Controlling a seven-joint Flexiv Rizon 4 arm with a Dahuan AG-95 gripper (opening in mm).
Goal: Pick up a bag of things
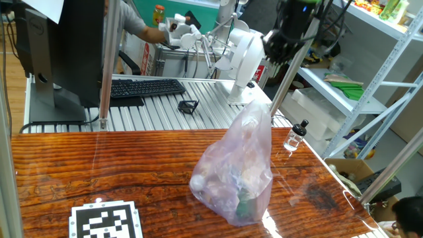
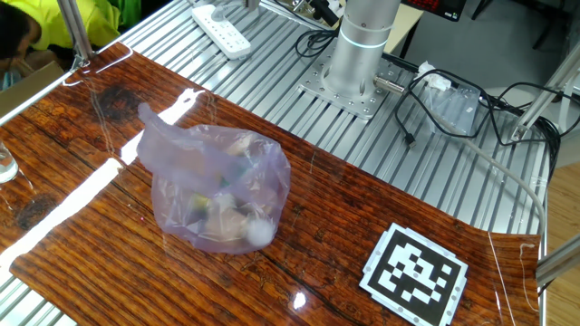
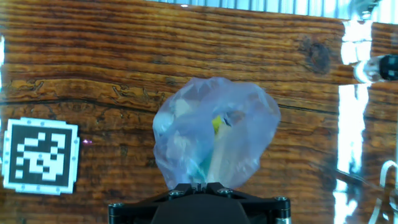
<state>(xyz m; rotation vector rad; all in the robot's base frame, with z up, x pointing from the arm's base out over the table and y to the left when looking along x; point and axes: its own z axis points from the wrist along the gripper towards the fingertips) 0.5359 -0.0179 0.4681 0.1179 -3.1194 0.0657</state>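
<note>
The bag of things (image 1: 238,168) is a translucent pale lilac plastic bag on the wooden table (image 1: 99,165). Its gathered top points away towards the table's far edge. It also shows in the other fixed view (image 2: 217,190), resting on the wood. In the hand view the bag (image 3: 214,134) lies below me with yellow, white and green items showing inside. My gripper (image 3: 199,185) has its jaws together with nothing seen between them. In one fixed view the gripper (image 1: 277,56) hangs high above the bag, apart from it. It is out of the other fixed view.
A black-and-white marker tag (image 1: 106,221) lies on the wood, left of the bag in the hand view (image 3: 40,155). A small clear bottle with a black cap (image 1: 296,135) stands near the table edge. A keyboard (image 1: 145,87), metal posts (image 1: 109,66) and the arm's base (image 2: 353,63) stand on the ribbed metal top.
</note>
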